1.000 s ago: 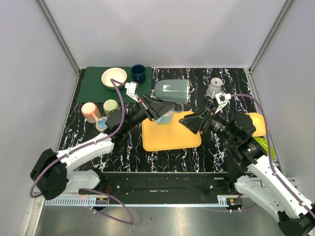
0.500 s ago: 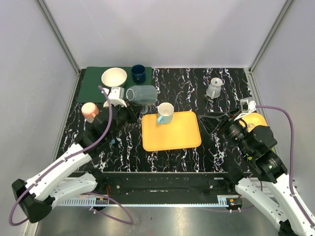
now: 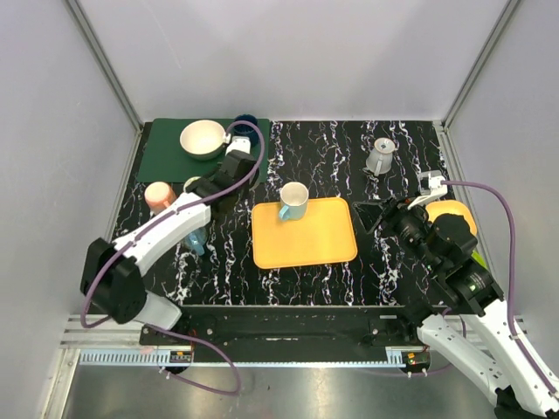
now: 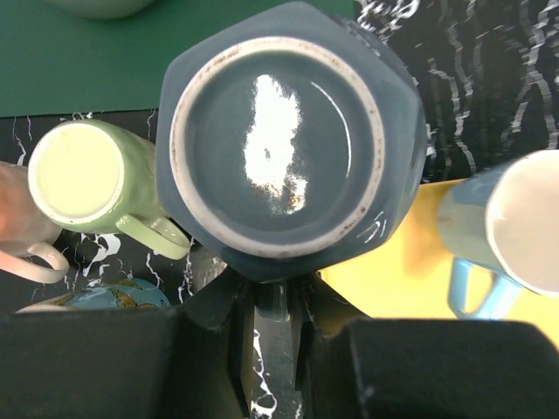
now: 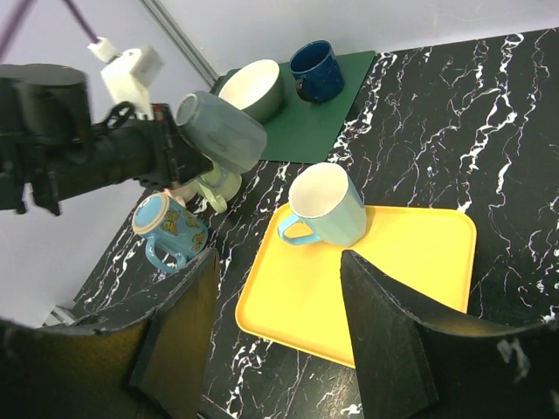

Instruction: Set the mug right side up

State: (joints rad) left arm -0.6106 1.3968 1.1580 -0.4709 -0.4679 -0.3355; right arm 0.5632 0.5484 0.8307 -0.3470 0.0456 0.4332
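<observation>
The grey-blue mug [image 4: 279,140] hangs in my left gripper [image 4: 272,301], which is shut on its handle. The mug's glazed base faces the left wrist camera. In the right wrist view the mug [image 5: 229,133] is tilted on its side in the air, above the green mug [image 5: 218,185] at the edge of the green mat [image 5: 336,96]. In the top view my left gripper [image 3: 229,168] covers most of the mug. My right gripper [image 5: 279,349] is open and empty, right of the yellow tray [image 3: 306,240].
A light blue mug [image 3: 293,200] stands upright on the tray's far edge. A pink mug [image 3: 159,195] and a butterfly mug [image 5: 170,229] stand left of the tray. A cream bowl [image 3: 203,138] and a dark blue mug [image 5: 319,68] sit on the mat. A small grey pitcher [image 3: 381,157] stands back right.
My left arm has carried the grey-blue mug from above the tray's far edge leftward to the mat's edge. My right gripper has drawn back to the right, off the tray.
</observation>
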